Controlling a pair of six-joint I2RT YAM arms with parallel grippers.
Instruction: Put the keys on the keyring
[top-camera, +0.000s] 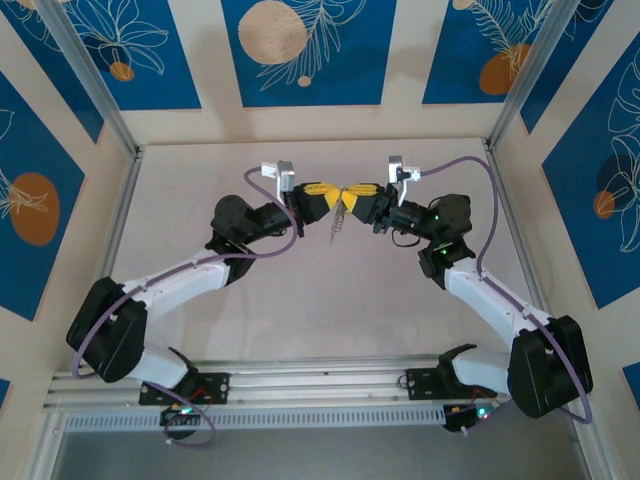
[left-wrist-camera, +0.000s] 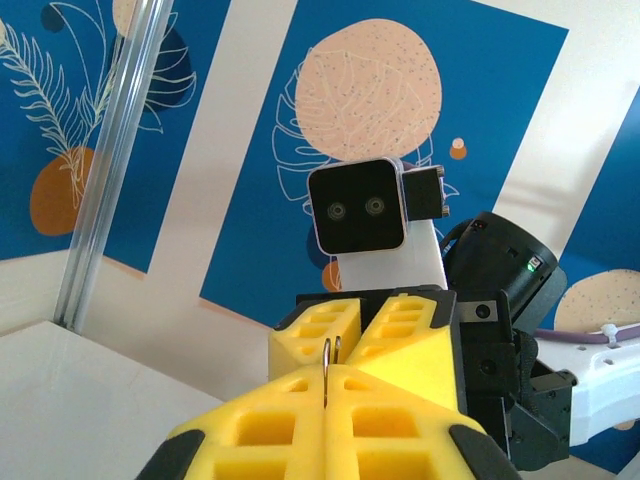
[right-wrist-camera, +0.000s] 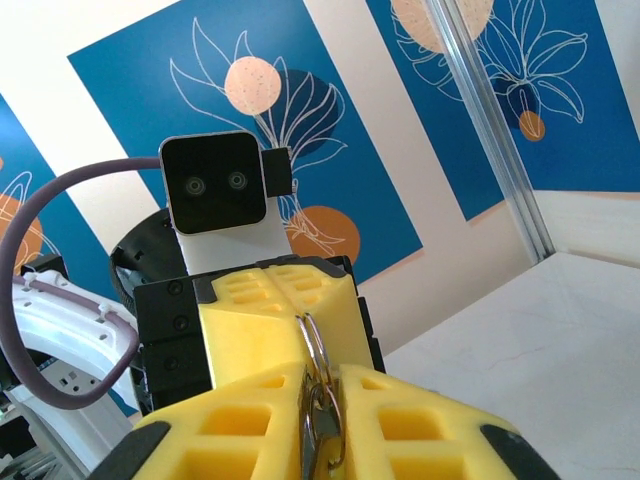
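My two grippers meet fingertip to fingertip high over the middle of the table. The left gripper (top-camera: 336, 191) (left-wrist-camera: 327, 385) is shut on the keyring (left-wrist-camera: 328, 352), a thin double wire loop standing on edge out of its yellow pads. That keyring (right-wrist-camera: 312, 335) runs across into the right gripper (top-camera: 350, 191) (right-wrist-camera: 322, 385), which is closing on the wire loops. A silvery piece (top-camera: 338, 222) hangs below where the fingers join. Each wrist view faces the other gripper: the right gripper (left-wrist-camera: 355, 322) and the left gripper (right-wrist-camera: 290, 300).
The pale table (top-camera: 330, 300) lies below, walled by cream and blue patterned panels. Aluminium posts (top-camera: 95, 80) (top-camera: 530, 70) stand at the back corners. A purple cable (top-camera: 470, 165) loops from the right wrist.
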